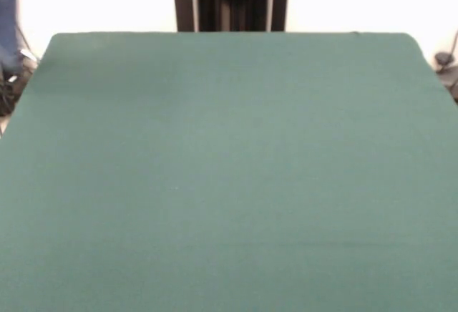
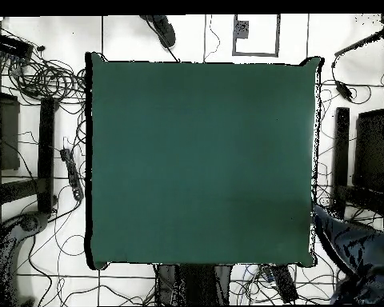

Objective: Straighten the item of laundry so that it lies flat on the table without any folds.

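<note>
The dark green table (image 1: 229,183) shows bare in the front view, and also in the overhead view (image 2: 202,160). No jeans lie on it in either view; the item of laundry is out of view. Neither the arm nor the gripper shows in either view. Only the robot's black pedestal (image 1: 230,1) stands at the table's far side, at the bottom edge in the overhead view (image 2: 195,284).
A dark blue creased shape (image 2: 357,249), probably a person's sleeve, reaches towards the table's corner from off the table; a blue strip (image 1: 7,18) shows at the front view's left edge. Cables and black stands (image 2: 43,152) lie on the white floor around the table.
</note>
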`<action>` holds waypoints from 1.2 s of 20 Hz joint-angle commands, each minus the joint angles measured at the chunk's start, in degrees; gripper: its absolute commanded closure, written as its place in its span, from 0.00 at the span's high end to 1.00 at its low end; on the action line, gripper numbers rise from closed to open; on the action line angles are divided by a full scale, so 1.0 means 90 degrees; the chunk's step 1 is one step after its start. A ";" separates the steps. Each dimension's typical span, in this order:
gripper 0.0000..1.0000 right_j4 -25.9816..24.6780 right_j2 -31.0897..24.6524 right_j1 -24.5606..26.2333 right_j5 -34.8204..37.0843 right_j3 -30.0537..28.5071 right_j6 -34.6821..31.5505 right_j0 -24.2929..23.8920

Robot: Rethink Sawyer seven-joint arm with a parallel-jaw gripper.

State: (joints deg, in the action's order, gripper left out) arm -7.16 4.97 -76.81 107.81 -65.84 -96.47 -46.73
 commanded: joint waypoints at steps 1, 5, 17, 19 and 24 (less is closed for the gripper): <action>0.00 0.0407 -0.0932 0.0563 0.0079 0.0152 0.0911 0.0123; 0.00 0.0461 -0.0907 0.0586 -0.0034 0.0040 0.0779 0.0129; 0.00 0.0507 -0.0584 0.0607 -0.1760 -0.1166 0.0254 0.0600; 0.00 0.0473 -0.0541 0.0629 -0.1980 -0.1297 0.0211 0.0668; 0.00 0.0488 -0.0439 0.0591 -0.2428 -0.1668 0.0229 0.0772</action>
State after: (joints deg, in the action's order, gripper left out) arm -5.57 3.22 -70.85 89.44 -71.28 -96.47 -42.73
